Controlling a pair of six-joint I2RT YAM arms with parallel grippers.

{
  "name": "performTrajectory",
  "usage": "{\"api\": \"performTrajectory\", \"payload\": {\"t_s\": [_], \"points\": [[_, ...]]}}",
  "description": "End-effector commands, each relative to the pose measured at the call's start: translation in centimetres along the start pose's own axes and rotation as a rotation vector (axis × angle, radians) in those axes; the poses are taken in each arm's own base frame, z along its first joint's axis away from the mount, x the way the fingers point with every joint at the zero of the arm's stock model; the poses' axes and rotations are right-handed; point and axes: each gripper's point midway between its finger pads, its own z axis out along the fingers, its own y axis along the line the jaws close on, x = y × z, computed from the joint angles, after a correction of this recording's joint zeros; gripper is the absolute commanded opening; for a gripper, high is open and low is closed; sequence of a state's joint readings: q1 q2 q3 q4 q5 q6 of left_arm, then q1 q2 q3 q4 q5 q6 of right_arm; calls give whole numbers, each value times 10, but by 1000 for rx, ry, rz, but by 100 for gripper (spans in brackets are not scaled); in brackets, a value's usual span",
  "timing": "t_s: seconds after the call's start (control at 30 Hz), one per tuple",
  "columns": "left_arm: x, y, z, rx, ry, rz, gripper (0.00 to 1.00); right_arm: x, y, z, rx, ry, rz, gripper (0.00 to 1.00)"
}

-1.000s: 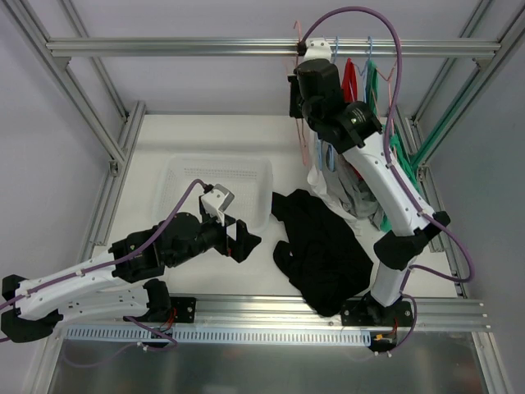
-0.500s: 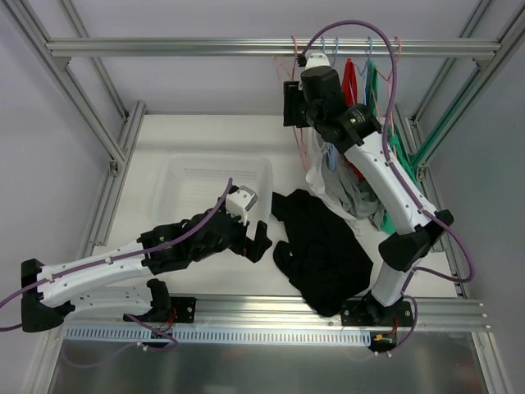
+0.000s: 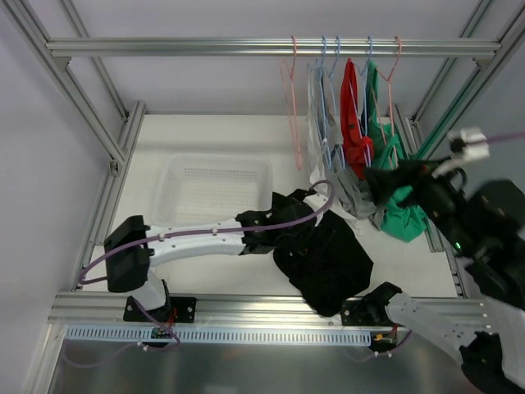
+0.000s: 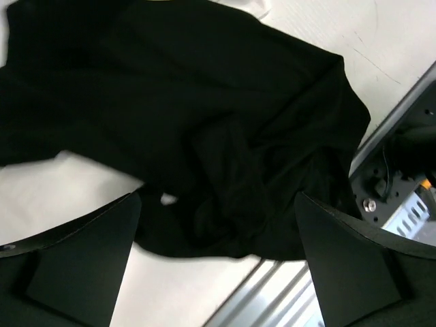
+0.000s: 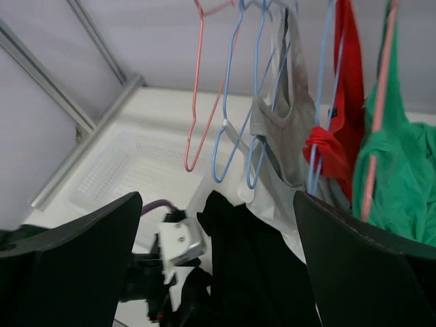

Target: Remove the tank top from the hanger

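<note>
The black tank top (image 3: 326,256) lies crumpled on the table, off any hanger. A bare pink hanger (image 3: 293,98) hangs from the top rail at the left end of the row. My left gripper (image 3: 276,232) is stretched out low over the tank top's left edge, open, with the black cloth (image 4: 225,136) beneath and nothing between its fingers (image 4: 75,259). My right gripper (image 3: 399,179) is open and empty, raised at the right, well back from the rail. Its wrist view faces the pink hanger (image 5: 203,88) and the tank top (image 5: 262,269).
A grey top (image 3: 321,115), a red one (image 3: 353,115) and a green one (image 3: 395,193) hang on blue and pink hangers right of the bare one. A white basket (image 3: 215,190) stands left of the black cloth. The table's front rail (image 4: 402,170) lies close by.
My right gripper has opened, left the pink hanger at the rail and swung back to the near right. My left arm has reached rightward onto the black tank top.
</note>
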State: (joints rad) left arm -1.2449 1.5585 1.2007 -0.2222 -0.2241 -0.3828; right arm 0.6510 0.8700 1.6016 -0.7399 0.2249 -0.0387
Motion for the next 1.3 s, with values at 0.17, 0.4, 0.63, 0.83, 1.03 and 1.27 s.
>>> {"api": "performTrajectory", "payload": {"t_s": [0.17, 0.4, 0.63, 0.83, 1.03, 1.27], "points": [[41, -24, 94, -12, 160, 56, 99, 42, -18, -88, -84, -17, -37, 99], [73, -16, 134, -86, 234, 51, 99, 52, -25, -118, -104, -62, -12, 99], [68, -17, 116, -77, 219, 3, 0, 57, -37, -127, -72, -94, -24, 99], [-43, -11, 0, -86, -113, -40, 0, 59, -47, -129, -28, -109, -38, 99], [-139, 3, -121, -83, -413, -34, 0, 57, -56, -126, 19, -123, -31, 100], [-184, 72, -218, -391, -609, -24, 0, 48, -57, -126, 19, -143, -24, 100]]}}
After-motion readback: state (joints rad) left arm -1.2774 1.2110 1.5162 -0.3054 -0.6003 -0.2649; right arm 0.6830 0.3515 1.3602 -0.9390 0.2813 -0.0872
